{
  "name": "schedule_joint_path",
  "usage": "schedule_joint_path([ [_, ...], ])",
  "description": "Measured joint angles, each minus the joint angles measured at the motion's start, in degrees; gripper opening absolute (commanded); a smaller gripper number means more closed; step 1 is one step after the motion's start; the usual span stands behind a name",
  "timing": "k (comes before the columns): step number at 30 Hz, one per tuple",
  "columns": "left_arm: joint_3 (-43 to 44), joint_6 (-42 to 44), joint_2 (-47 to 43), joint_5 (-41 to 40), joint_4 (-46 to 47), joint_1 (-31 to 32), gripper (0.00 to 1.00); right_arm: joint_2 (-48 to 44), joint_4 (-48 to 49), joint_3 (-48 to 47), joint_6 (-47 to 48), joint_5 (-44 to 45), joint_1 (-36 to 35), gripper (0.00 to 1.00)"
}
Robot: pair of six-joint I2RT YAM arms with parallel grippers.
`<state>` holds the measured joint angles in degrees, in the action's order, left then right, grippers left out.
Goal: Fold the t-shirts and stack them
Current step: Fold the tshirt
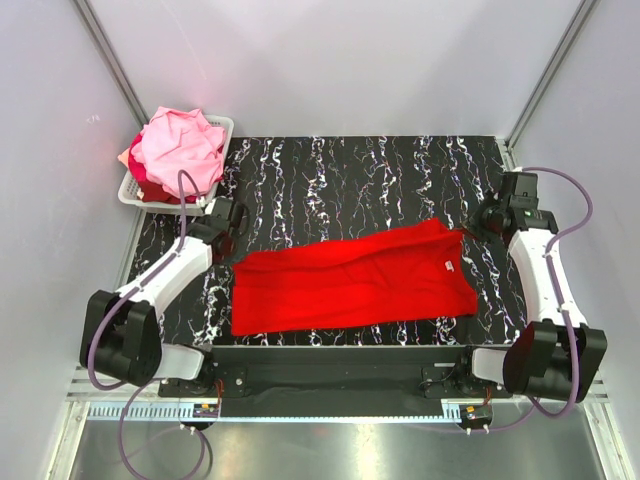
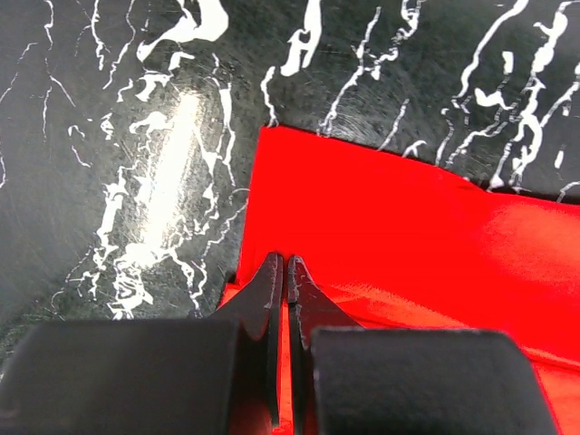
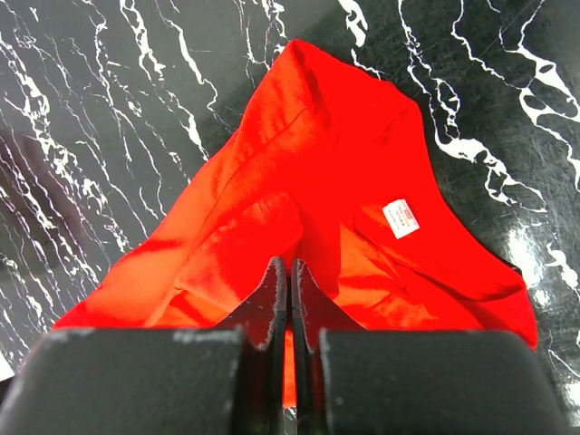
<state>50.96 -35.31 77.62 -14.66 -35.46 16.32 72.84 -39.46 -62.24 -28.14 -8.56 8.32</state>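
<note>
We see the red t-shirt (image 1: 350, 280) lying flat on the black, white-veined worktop (image 1: 350, 170). It is folded into a long band that runs from left to right near the front edge. Its small white neck label (image 1: 448, 266) faces up close to the right end.

The left pincer (image 1: 240, 228) sits at the far left corner of the band. In the left wrist view its tips (image 2: 281, 263) are pressed together just where the red cloth (image 2: 408, 236) meets the bare worktop.

The right pincer (image 1: 480, 225) is at the far right corner. From its own camera the tips (image 3: 288, 265) are likewise drawn tight together over rumpled red fabric (image 3: 272, 181), with the label (image 3: 400, 218) a little to their right.

Red shows in the slit between the fingers of both pincers. We cannot tell whether cloth is actually caught there or simply lies beneath.

At the far left corner of the worktop stands a white slotted basket (image 1: 225, 130). It is heaped with a light pink t-shirt (image 1: 180, 145), and a peach edge (image 1: 126, 156) peeks out on its left side. It is well apart from the red shirt.
</note>
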Motion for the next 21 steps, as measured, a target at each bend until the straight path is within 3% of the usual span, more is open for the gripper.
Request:
schedule_joint_path([
  [5,-1.49,-1.03,-2.23,-0.81,-0.17,1.01,0.01,-1.64,-0.85,0.13,-0.15,1.38,0.02,0.00],
  [10,-5.03,-2.78,-4.90,-1.09,-1.14,1.81,0.12,-3.96,-1.27,3.61,-1.73,5.18,0.02,0.04],
  [11,-5.81,-3.15,-5.55,-1.11,-1.55,1.95,0.16,-4.39,-1.44,4.52,-2.19,6.27,0.02,0.10],
  [13,-6.71,-3.58,-6.73,-1.29,-2.91,2.19,0.30,-5.05,-2.12,6.03,-3.65,8.11,0.11,0.48],
  [15,-6.75,-4.22,-7.56,-1.90,-4.15,2.23,0.41,-5.60,-2.56,7.13,-4.70,10.10,0.11,0.66],
  [17,-6.75,-4.76,-8.66,-2.58,-5.25,2.23,0.52,-6.36,-2.69,7.98,-5.46,12.07,0.24,0.72],
  [21,-6.38,-5.38,-11.69,-3.34,-6.78,2.23,0.59,-9.62,-2.73,9.62,-6.86,14.08,0.35,0.73],
])
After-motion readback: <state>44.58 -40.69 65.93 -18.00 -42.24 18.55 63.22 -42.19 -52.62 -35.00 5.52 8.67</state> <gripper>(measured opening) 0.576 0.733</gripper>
